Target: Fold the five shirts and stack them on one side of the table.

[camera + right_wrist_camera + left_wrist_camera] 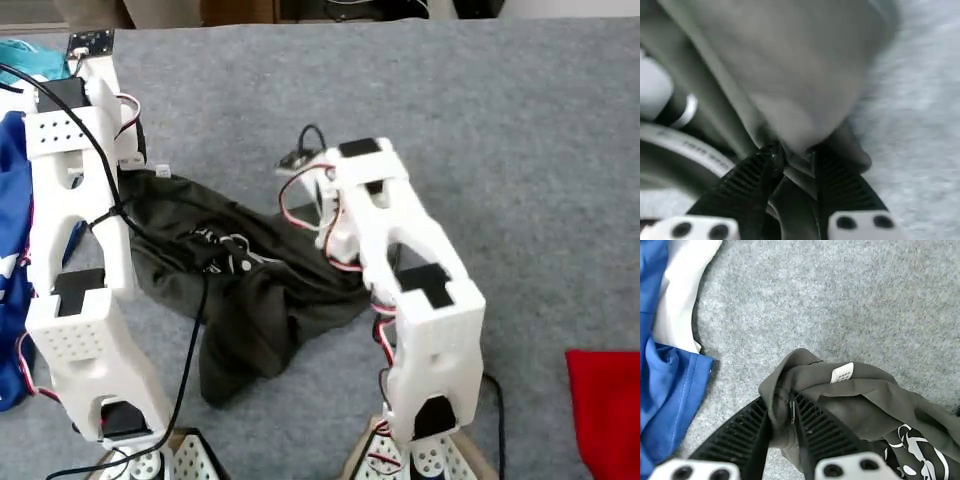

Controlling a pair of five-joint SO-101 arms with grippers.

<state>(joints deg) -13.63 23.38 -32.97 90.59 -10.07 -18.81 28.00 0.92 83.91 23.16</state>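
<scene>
**Left gripper clamped on the dark shirt at mid-table**

A dark shirt (255, 300) lies crumpled in the middle of the grey table (500, 120), between the 2 white arms. It is bunched and unfolded, with a pale printed design showing on its upper surface.

The left gripper (782, 412) is closed on a raised fold at the edge of this shirt. Its 2 black ribbed fingers (747, 427) pinch the cloth between them. A small white label (842, 373) sits on the shirt just beside the pinched fold. In the high view the left arm (75, 260) stretches along the table's left side, and that corner of the shirt sits near its far end.

The right gripper (795, 155) is part open at the dark shirt, with cloth between its ribbed fingers and more of the garment draped just beyond them. In the high view the right arm (400, 260) bends over the shirt's right-hand edge and covers that part of the cloth.

A blue shirt (12, 250) with a white panel lies at the left edge of the table, partly under the left arm and near the dark shirt. A teal shirt (30, 58) lies at the far left corner. A red shirt (605, 410) lies at the near right edge, well apart from the others.
</scene>
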